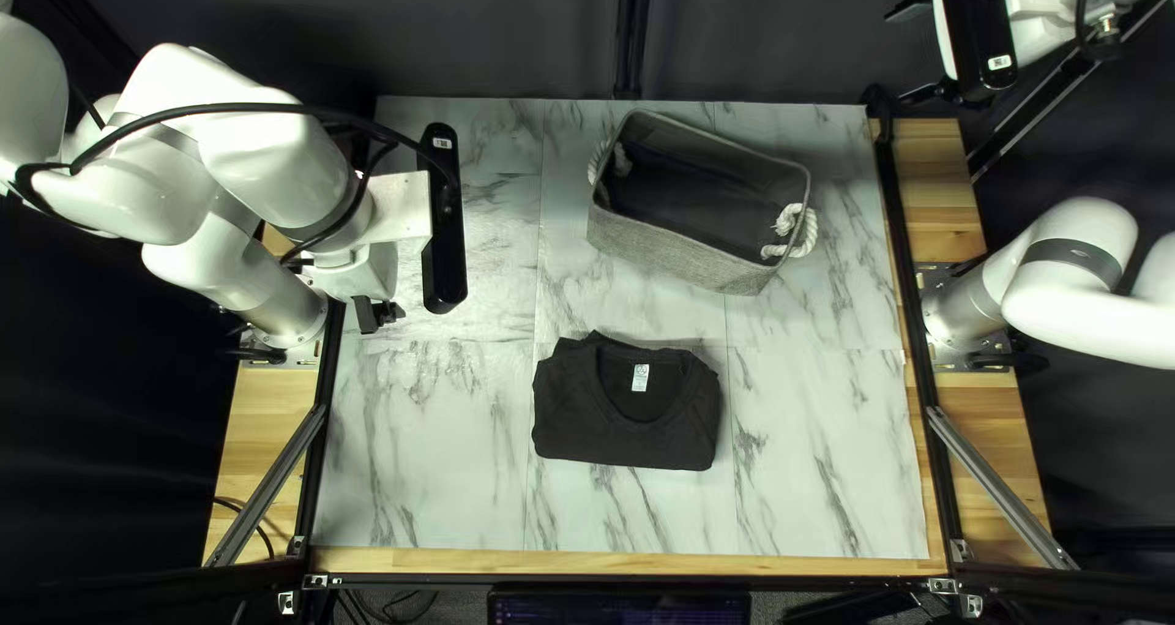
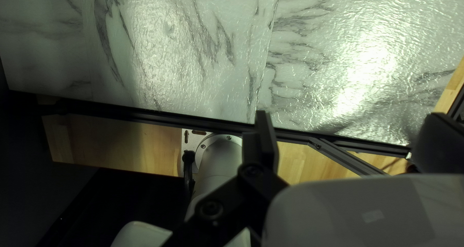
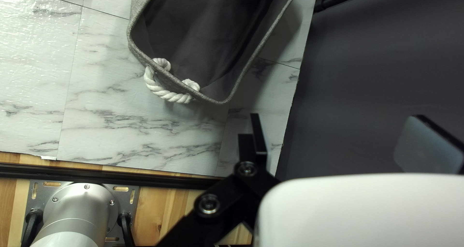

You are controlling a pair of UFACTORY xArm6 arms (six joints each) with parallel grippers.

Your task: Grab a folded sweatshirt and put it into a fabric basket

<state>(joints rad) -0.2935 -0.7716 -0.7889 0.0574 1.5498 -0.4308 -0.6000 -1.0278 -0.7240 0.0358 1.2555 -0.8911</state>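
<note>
Looking first at the left gripper: fingers spread wide, nothing between them, poised over the left side of the marble-patterned tabletop. Same story at the right gripper, open and bare, up by the far right corner. Now to the black, neatly folded sweatshirt, lying flat on the nearer half of the tabletop, neckline up and toward the far edge. Beyond it, look for the grey, soft-walled fabric basket with white rope handles, standing upright, mouth open. Seemingly at the approach stage, so bring both grippers in low, to opposite sides of the bundle. Line up square to the edges, slide one finger beneath all the layers, keep the other on top, and only then squeeze. Careful here: pinch just the upper layer and risk unrolling the whole fold. Best to lift evenly and slowly, watching for sag in the middle. Then carry high over the near wall, steer clear of the rope, centre above the opening, and lower well inside before letting go.
</note>
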